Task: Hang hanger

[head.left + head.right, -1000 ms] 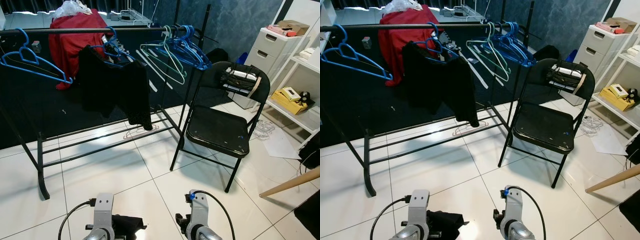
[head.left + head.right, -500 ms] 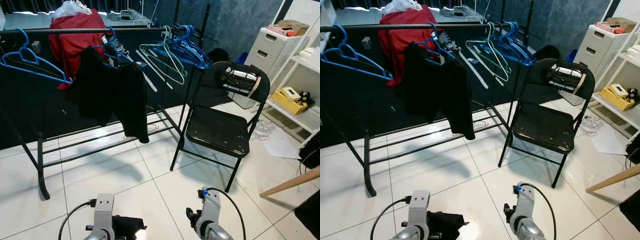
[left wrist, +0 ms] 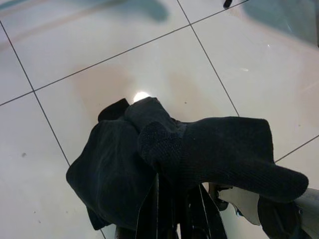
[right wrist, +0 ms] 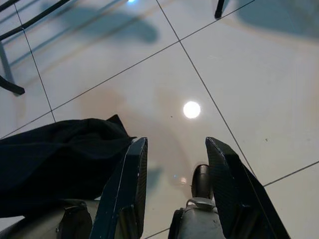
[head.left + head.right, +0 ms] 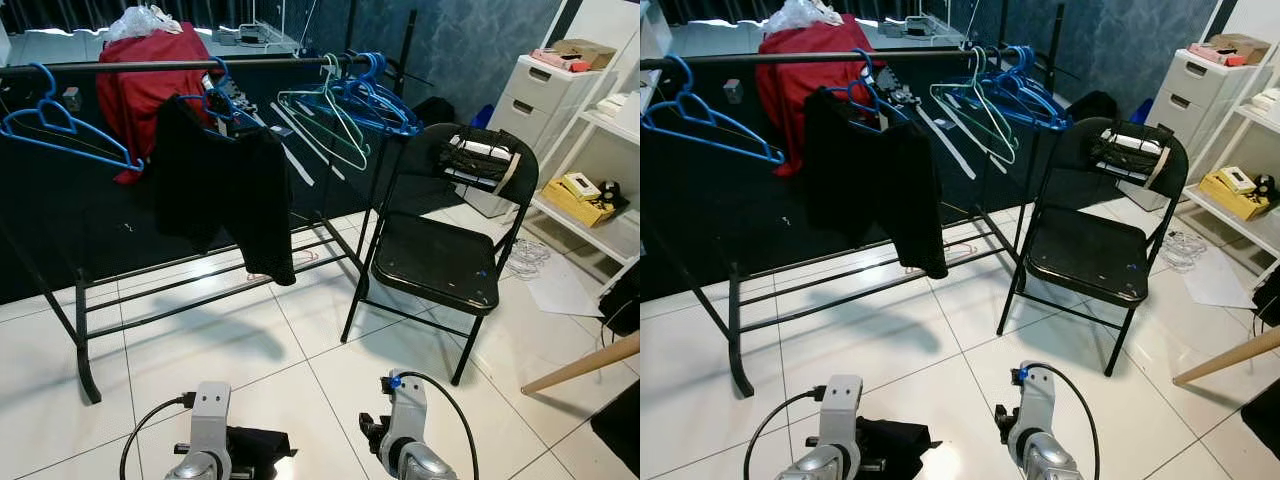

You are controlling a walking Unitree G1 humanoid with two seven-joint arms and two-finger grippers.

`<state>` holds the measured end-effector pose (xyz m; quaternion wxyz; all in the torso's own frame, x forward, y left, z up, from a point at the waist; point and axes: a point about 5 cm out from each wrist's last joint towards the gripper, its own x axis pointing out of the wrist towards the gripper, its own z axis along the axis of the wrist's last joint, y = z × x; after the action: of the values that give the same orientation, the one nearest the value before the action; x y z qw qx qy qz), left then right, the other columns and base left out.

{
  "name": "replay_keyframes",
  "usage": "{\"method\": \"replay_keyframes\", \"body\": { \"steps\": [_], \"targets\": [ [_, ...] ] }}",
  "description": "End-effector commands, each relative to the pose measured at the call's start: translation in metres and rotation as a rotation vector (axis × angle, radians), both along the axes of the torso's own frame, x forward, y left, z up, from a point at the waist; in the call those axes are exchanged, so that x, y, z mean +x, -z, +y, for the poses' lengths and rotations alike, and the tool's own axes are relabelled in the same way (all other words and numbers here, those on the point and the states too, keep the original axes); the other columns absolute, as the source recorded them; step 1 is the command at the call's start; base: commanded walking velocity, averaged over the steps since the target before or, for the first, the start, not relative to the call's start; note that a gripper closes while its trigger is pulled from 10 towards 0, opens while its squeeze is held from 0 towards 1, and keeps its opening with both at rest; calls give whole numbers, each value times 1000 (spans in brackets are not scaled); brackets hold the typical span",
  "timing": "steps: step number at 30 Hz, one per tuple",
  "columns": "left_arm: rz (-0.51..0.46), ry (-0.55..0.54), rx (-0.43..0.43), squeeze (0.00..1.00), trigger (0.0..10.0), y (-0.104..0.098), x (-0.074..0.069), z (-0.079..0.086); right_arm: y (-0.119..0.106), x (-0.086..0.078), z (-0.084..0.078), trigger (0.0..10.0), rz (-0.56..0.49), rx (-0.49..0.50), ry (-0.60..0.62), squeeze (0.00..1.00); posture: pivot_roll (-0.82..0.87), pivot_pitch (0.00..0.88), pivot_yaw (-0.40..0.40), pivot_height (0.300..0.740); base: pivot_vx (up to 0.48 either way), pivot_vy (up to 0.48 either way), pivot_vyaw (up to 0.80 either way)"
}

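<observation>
Low over the white tiled floor [image 5: 300, 400], both of my arms sit at the near edge of the head view. On my left tool [image 3: 172, 209] a bundle of black cloth [image 3: 164, 159] is gripped between the fingers, which are close together, and I cannot tell whether any hanger sits under the cloth. My right tool [image 4: 174, 174] hangs above bare tile with its two fingers [image 4: 130, 184] spread apart and nothing between them; the edge of the black cloth shows just beside it.

Ahead stands the black clothes rail [image 5: 150, 65]. One blue hanger [image 5: 60, 125] hangs by itself toward the left end. Near the middle, a black garment [image 5: 225, 185] hangs from another blue hanger. Toward the right end, a pale green hanger [image 5: 325, 115] hangs next to a cluster of blue hangers [image 5: 380, 100]. Behind the rail lies something red [image 5: 140, 75].

Right of the rail stands a black folding chair [image 5: 440, 260] with a dark bundle on its backrest. Farther right are a white drawer unit [image 5: 545, 100] and white shelves [image 5: 600, 200].
</observation>
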<state>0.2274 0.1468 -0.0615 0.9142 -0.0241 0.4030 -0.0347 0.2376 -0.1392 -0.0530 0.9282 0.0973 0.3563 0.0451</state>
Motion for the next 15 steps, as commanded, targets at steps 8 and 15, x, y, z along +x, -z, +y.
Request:
{"method": "replay_keyframes", "body": {
  "steps": [8, 15],
  "targets": [
    [37, -69, -26, 0, 10000, 4, -5, 5, 3, -4, 0, 10000, 21, -30, -56, 0, -17, 17, -134, 740, 0, 0, 0],
    [44, -71, -30, 0, 10000, 8, -13, 7, 3, -4, 1, 10000, 20, -22, -40, 0, -6, 28, -96, 740, 0, 0, 0]
  ]
}}
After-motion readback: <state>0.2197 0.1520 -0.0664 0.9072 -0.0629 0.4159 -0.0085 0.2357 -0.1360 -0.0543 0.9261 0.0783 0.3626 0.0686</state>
